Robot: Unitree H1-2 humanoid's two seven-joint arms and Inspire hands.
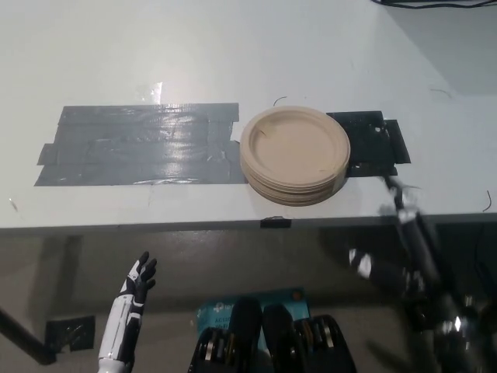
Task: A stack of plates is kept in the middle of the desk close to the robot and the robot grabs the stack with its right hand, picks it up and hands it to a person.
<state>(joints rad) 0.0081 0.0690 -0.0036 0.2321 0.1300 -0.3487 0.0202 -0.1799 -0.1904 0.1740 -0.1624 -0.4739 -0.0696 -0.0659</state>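
Tan plate stack [295, 155] lies flat (round); right hand [404, 203] blurred, grip unclear.

A neat stack of round beige paper plates [294, 154] sits flat and upright, just right of the frame's centre.

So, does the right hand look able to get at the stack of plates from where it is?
Probably yes. The right hand is blurred at the desk's near edge, just right of the stack of plates, with nothing between them. The left hand rests low, below the desk.
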